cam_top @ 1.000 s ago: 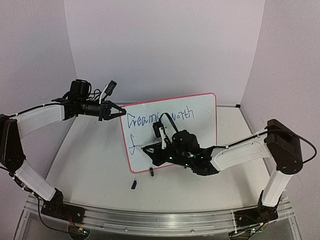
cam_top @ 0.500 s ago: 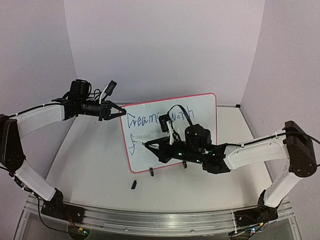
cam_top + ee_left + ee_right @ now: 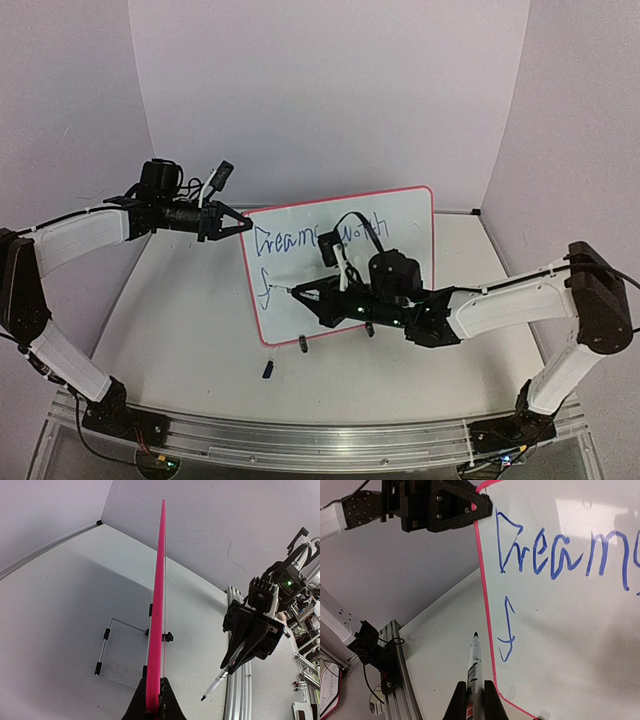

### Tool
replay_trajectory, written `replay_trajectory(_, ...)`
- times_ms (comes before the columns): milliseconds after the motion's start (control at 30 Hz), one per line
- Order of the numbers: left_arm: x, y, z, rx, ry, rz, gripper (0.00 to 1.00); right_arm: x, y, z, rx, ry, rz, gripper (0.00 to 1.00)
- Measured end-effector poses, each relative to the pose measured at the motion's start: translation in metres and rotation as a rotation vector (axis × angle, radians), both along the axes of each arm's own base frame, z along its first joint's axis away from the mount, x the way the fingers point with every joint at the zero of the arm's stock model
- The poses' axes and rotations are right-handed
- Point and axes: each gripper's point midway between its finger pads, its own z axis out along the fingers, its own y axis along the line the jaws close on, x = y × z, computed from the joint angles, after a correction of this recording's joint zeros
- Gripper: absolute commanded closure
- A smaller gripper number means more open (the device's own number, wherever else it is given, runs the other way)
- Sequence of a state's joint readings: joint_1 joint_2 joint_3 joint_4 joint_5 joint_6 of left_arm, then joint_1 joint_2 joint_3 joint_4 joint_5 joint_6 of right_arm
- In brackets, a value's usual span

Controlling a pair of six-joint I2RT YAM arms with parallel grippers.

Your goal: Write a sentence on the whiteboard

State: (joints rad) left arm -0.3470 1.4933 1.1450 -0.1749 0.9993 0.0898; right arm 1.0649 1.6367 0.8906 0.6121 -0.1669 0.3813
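Top view, whiteboard (image 3: 415,215): it stands almost upright on the bench (image 3: 190,330) in the middle of the scene, with blue writing along its top.
Top view, left claw (image 3: 238,226): pressed together on the board's upper left corner, pinching the pink rim.
Top view, right claw (image 3: 305,293): clamped on a marker (image 3: 290,290), low in front of the board's left part.
Left wrist view, whiteboard (image 3: 160,605): seen edge-on, a thin pink line rising from between my left fingers (image 3: 167,702); a wire stand (image 3: 107,652) sits on its back side.
Left wrist view, marker (image 3: 212,687): the tip hangs apart from the writing face.
Right wrist view, marker (image 3: 474,665): held by the barrel, its tip just beside the left rim, near a lone blue stroke (image 3: 506,630).
Right wrist view, writing (image 3: 545,560): it starts with "Dream".
Handling: I judge the board light, thin and stiff, with a slick face; pen pressure could tip or swing it.
Where to hold: by the rim at a top corner, not the face, bracing against each stroke.
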Motion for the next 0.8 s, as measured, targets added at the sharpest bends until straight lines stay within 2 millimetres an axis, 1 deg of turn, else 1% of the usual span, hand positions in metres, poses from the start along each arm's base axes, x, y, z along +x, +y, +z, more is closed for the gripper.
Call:
replay_trajectory(100, 0.0, 0.0, 0.0, 0.0, -0.001, 0.0, 1.0, 0.004, 0.003, -0.02, -0.044, 0.019, -0.001, 1.0)
replay_trajectory(200, 0.0, 0.0, 0.0, 0.0, -0.001, 0.0, 1.0, 0.008, 0.006, -0.029, -0.071, 0.028, -0.007, 1.0)
replay_trajectory(433, 0.0, 0.0, 0.0, 0.0, 0.0, -0.001, 1.0, 0.015, 0.012, -0.03, -0.079, 0.022, -0.018, 1.0)
replay_trajectory(800, 0.0, 0.0, 0.0, 0.001, -0.005, -0.003, 1.0, 0.028, 0.003, -0.034, -0.103, 0.013, -0.1, 1.0)
